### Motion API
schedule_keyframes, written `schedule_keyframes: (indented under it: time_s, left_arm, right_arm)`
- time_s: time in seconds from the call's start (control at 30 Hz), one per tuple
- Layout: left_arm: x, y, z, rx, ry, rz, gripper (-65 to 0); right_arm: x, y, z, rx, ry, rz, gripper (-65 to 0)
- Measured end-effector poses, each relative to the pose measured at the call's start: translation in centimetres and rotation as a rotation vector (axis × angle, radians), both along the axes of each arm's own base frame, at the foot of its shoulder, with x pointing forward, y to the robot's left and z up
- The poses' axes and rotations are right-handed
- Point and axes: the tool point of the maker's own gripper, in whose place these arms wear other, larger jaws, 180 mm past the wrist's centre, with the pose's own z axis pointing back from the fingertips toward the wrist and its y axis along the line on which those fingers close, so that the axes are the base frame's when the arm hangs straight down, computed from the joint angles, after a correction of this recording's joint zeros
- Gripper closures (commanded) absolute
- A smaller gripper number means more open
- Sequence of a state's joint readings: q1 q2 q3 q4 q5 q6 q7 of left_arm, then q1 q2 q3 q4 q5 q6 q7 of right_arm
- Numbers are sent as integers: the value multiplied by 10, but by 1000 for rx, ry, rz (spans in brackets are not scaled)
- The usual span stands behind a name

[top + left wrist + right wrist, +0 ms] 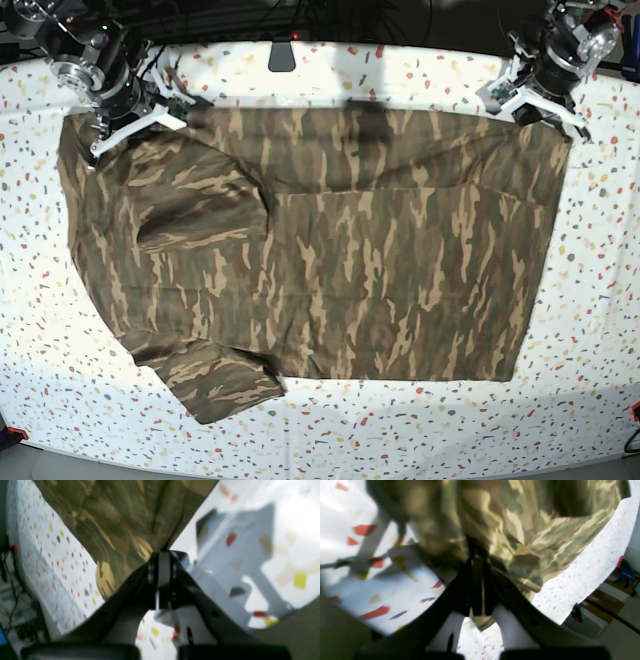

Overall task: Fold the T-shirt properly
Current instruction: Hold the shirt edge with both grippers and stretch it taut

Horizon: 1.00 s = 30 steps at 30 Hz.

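T-shirt cloth is pinched in both closed jaws.

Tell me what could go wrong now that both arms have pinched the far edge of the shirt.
1. The right gripper holds only a narrow bunched bit of the T-shirt; it could slip out once pulled.
2. The sleeve near the front edge lies crumpled, with another already doubled over the body, so folding may trap creases.
3. The left gripper grips right at the hem corner, so uneven lifting could skew the fold across the speckled table.
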<state>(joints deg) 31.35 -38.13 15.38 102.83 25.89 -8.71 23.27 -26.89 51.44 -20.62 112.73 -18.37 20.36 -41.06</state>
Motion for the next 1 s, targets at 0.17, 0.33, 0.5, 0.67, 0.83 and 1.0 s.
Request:
schedule_keyframes:
  time_s: [0.17, 0.33, 0.5, 0.67, 0.83, 1.0]
  left_arm:
    - [-15, -10, 9, 5, 18, -12, 0]
    - [-18, -12, 14, 10, 22, -4, 0]
    - [-18, -11, 14, 12, 22, -2, 0]
    - [-18, -13, 14, 6, 19, -6, 0]
    - [-18, -13, 14, 5, 18, -6, 0]
    - [-14, -11, 17, -1, -11, 18, 0]
  right_arm:
    - [-25, -5, -9, -43, 53, 15, 0]
    - [-51, -22, -11, -119, 84, 36, 0]
    - [-54, -33, -3, -160, 29, 31, 0]
    - [-42, -23, 0, -100, -14, 38, -144]
    - [-36, -2, -2, -7, -40, 78, -218]
    - [-6, -2, 1, 11, -115, 29, -218]
